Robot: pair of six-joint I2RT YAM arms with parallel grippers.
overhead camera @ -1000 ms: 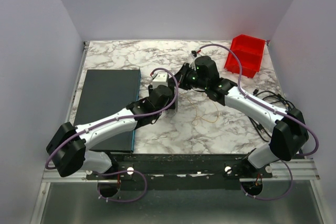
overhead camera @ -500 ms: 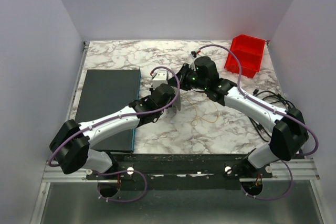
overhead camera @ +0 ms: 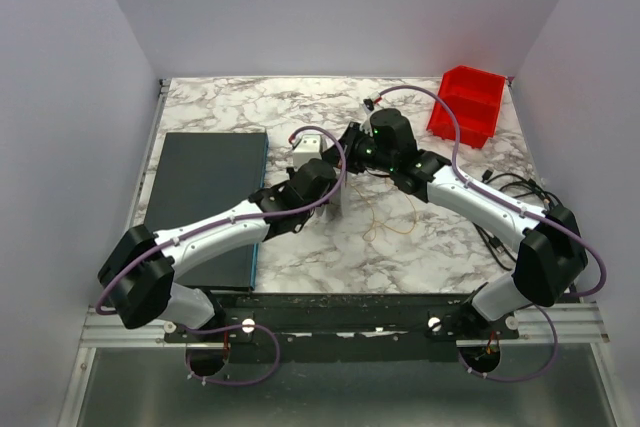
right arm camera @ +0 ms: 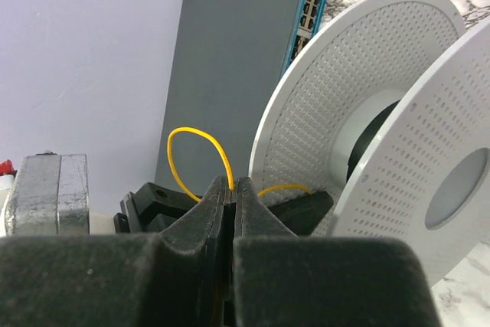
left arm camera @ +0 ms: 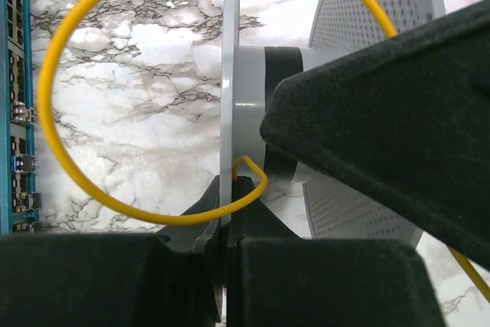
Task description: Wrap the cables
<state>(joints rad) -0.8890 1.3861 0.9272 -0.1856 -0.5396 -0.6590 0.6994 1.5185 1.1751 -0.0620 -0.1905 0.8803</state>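
**Cable** [left arm camera: 172, 221]: fine yellow-orange wire, curly. One short loop rises straight out of the fingertips of the right gripper [right arm camera: 232, 189], which is clenched on it. A wider loop curves to the left of the left gripper [left arm camera: 228, 216] and hooks over a flange edge just above its tips. Loose strands lie on the table, toward the arm bases from both grippers.

**Spool** [right arm camera: 367, 74]: pale grey plastic, two round perforated flanges, grey hub with a black band. It stands close by the right gripper, toward the arm bases. The left gripper is clamped on the thin edge of one flange.

**Network switch** [right arm camera: 230, 59]: flat dark grey box with a teal port face, beyond the right gripper and to the left of the left gripper.

**Camera housing** [right arm camera: 46, 189]: small, dull grey, on the left arm's wrist.

**Bin** [overhead camera: 467, 104]: red plastic, well apart from both grippers, at the far right corner.

**Table** [overhead camera: 220, 107]: white marble pattern.
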